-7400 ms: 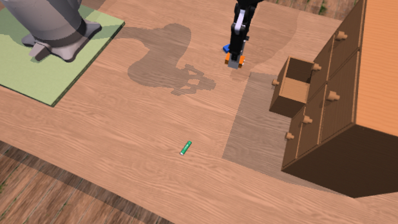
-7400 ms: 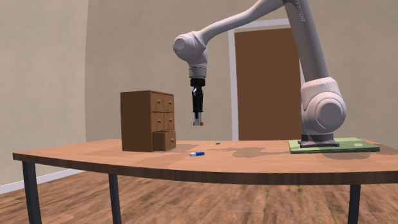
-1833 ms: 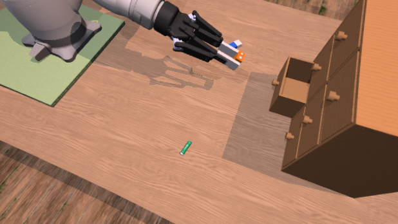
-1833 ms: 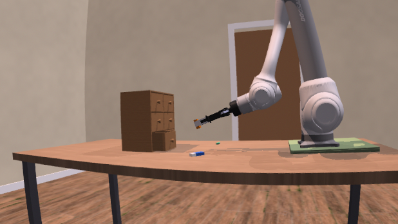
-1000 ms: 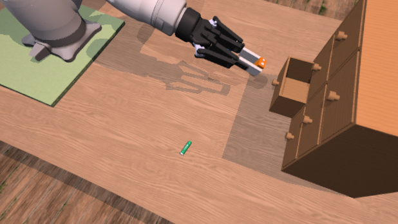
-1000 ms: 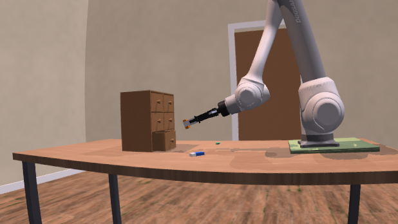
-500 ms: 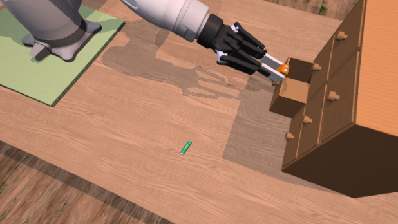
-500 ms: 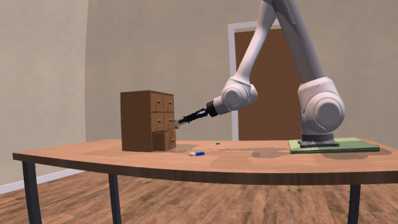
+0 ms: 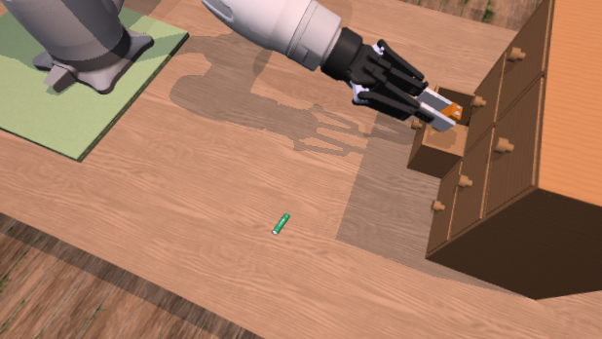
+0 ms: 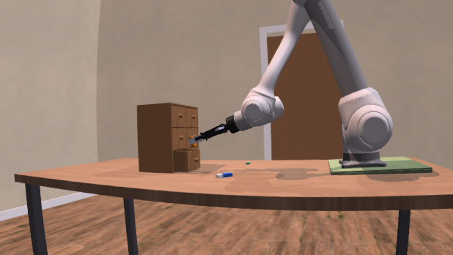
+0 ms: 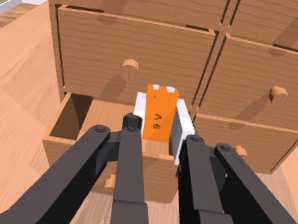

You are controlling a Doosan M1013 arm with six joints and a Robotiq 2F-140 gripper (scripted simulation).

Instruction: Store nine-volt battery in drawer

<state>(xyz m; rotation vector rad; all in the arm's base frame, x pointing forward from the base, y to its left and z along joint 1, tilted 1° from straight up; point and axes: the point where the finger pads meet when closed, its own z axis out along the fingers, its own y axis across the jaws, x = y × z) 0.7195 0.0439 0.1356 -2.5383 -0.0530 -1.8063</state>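
The small wooden chest point(image 9: 526, 136) stands on the table with two columns of drawers. Its bottom left drawer point(image 9: 440, 141) is pulled partly out and open at the top; the other drawers look pushed in. My gripper point(image 9: 445, 114) is shut on the orange nine-volt battery point(image 9: 454, 112) and holds it above the open drawer, close to the chest's front. In the wrist view the battery point(image 11: 160, 115) sits between the finger pads with the open drawer just below. From the side, the gripper point(image 10: 193, 140) is level with the middle row of the chest point(image 10: 166, 137).
A small green cylinder point(image 9: 281, 223) lies on the table in front of the chest. A blue and white object point(image 10: 223, 175) lies near the table's front edge. The arm's base stands on a green mat point(image 9: 58, 107).
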